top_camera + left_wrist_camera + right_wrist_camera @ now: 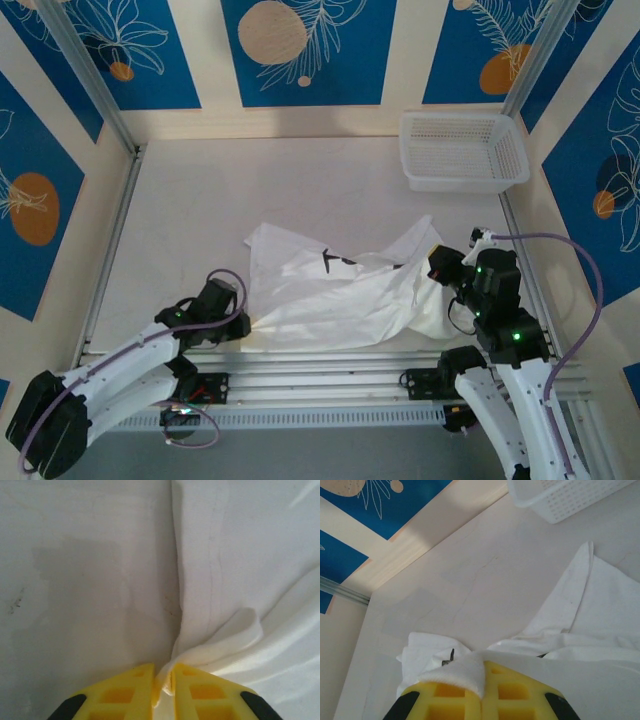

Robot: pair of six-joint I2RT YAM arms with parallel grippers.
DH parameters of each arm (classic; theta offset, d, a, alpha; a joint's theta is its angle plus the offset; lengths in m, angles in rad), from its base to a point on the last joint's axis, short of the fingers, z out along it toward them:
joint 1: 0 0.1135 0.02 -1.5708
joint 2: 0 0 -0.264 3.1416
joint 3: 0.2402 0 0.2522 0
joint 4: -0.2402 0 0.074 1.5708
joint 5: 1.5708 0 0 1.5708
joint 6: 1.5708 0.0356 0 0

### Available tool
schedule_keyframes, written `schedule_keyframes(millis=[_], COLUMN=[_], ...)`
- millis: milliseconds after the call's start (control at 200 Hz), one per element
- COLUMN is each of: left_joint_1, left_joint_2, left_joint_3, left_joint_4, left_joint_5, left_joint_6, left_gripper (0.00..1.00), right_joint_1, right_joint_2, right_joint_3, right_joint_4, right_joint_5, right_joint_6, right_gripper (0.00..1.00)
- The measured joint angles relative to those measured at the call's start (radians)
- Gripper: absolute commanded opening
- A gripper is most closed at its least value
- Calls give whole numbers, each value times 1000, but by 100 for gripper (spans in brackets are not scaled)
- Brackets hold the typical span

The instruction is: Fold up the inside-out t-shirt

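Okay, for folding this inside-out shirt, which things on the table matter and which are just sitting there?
Part of the job: white t-shirt; left pincer and right pincer, each closed on its fabric.
Just lying about: white mesh basket, far right corner, apart from the shirt.

Left arm (120, 365) lies low, reaching from the near left corner in toward the middle, left hand (243, 324) right down at the tabletop (200, 200). Its yellow fingers (125, 692) are nearly together, nipping a fold of the t-shirt (330, 300). Over to the right arm (520, 400): up from its base, elbow bent, wrist turned leftward. Right hand (436, 268) is raised, fingers (515, 692) pressed tight together, cloth caught at the tips.
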State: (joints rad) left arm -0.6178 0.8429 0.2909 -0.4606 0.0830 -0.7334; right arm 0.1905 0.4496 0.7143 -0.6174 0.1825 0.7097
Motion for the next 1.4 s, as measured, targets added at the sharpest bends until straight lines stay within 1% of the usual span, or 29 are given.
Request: schedule_keyframes(millis=[80, 195, 250, 290, 340, 405, 480, 550, 630, 695, 755, 830, 930, 1075, 1190, 1400], left_joint_1=[0, 0, 0, 0, 0, 1, 14, 40, 84, 101, 105, 105, 105, 105, 105, 105], left_joint_2=[11, 9, -11, -32, -52, -39, 51, 163, 274, 333, 348, 312, 246, 155, 122, 155], left_joint_3=[2, 10, 30, 71, 169, 393, 770, 1147, 1516, 1741, 1871, 1917, 1918, 1919, 1925, 1966], left_joint_4=[0, 0, -28, -74, -140, -235, -331, -378, -426, -471, -499, -521, -550, -550, -549, -538], left_joint_5=[-6, -6, -5, -4, -7, -34, -97, -160, -219, -259, -292, -321, -349, -394, -419, -425], left_joint_6=[0, -2, 0, 6, 24, 68, 156, 244, 327, 380, 421, 453, 476, 491, 509, 560], left_gripper=[0, 0, 0, 0, 0, 0, 0, 0, 0, 0, 0, 0, 0, 0, 0, 0], right_joint_1=[3, 7, 9, 10, 10, 11, 11, 11, 11, 11, 11, 11, 11, 11, 11, 10], right_joint_2=[4, 18, 28, 37, 55, 93, 177, 295, 425, 484, 496, 473, 429, 423, 441, 521], right_joint_3=[4, 23, 41, 59, 97, 170, 317, 543, 815, 989, 1089, 1141, 1179, 1242, 1298, 1462], right_joint_4=[0, -2, -5, -5, -2, 19, 57, 88, 160, 204, 224, 241, 251, 271, 268, 243], right_joint_5=[0, 1, 5, 8, 13, 20, 27, 35, 56, 77, 92, 107, 124, 118, 74, -53], right_joint_6=[0, 0, 0, 0, 0, -6, -37, -86, -142, -174, -188, -200, -211, -220, -225, -226], right_gripper=[0, 0, 0, 0, 0, 0, 0, 0, 0, 0, 0, 0, 0, 0, 0, 0])
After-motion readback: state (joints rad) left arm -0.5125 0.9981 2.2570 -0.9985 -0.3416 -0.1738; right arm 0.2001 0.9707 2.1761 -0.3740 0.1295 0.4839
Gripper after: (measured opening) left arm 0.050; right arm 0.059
